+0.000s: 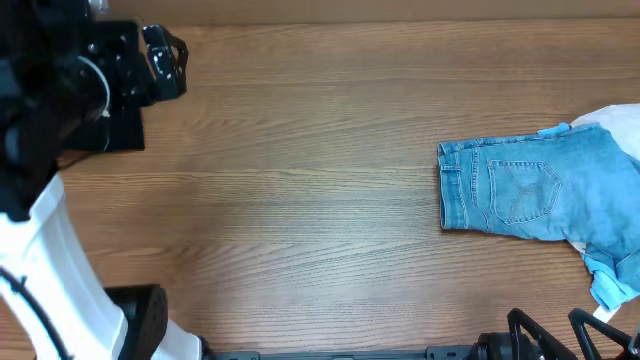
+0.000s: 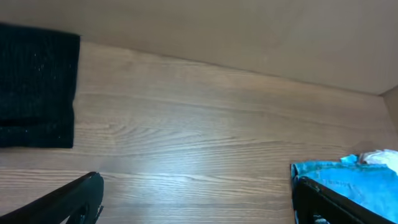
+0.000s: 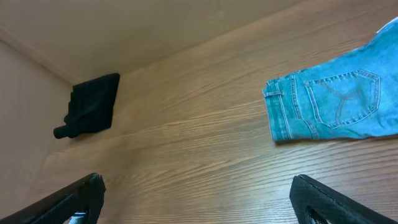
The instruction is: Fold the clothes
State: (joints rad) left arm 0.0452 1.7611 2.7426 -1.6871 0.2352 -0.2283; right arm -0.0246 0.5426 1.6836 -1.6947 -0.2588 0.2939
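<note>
While the overhead view gives the light-blue denim (image 1: 540,185), lying flat at the right end of the wooden tabletop (image 1: 300,200) with its waistband toward the middle and a stitched back pocket facing up, it shows nothing clear of the black knit garment (image 2: 37,87). The upper-left corner there is filled by the dark body of the left arm (image 1: 90,80).

The left wrist view supplies that piece. The black garment lies folded with straight edges at the left of the frame, on the tabletop close to the pale wall (image 2: 217,31). It is well apart from the denim, whose corner shows at the lower right just beside one finger.

The right wrist view holds both at once. The denim is at the right, and the dark folded shape is far off at the left near the corner of the wall, with a rolled end sticking out. Its knit is too small to read there.

A bit of white cloth (image 1: 622,116) peeks out at the denim's far edge in all three views.

The left gripper (image 2: 196,183) has its jaws spread wide, with bare wood between them and nothing held. The right gripper (image 3: 198,183) likewise stands wide and empty above the tabletop, the denim ahead and to its right. The overhead view shows its dark fingers (image 1: 522,325) at the bottom edge, near the denim but apart from it.
</note>
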